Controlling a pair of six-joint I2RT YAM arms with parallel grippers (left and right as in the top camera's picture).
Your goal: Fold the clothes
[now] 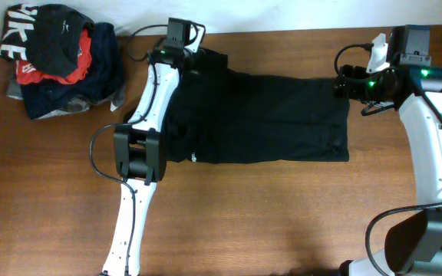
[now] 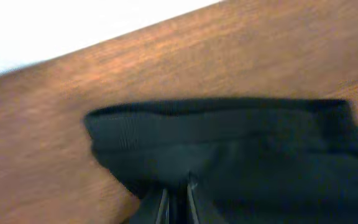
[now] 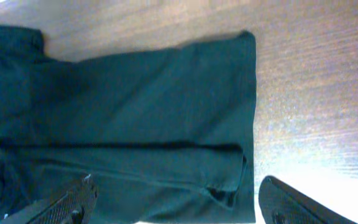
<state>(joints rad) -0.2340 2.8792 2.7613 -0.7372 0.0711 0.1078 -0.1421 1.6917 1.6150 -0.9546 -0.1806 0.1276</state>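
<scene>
Wooden table point(image 1: 282, 222): heap of mixed garments point(image 1: 60, 65) at far left. Left gripper point(image 2: 178, 200) pinched closed on fabric at the left end of the black garment. The garment lies spread flat across the table's middle. Right gripper point(image 3: 178, 202) sits over the garment's right edge, fingers spread wide apart, gripping nothing.

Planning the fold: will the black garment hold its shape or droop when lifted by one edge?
Probably droops: the garment lies limp and creased. Likely light, since the left hand pinches only thin hem fabric.
</scene>
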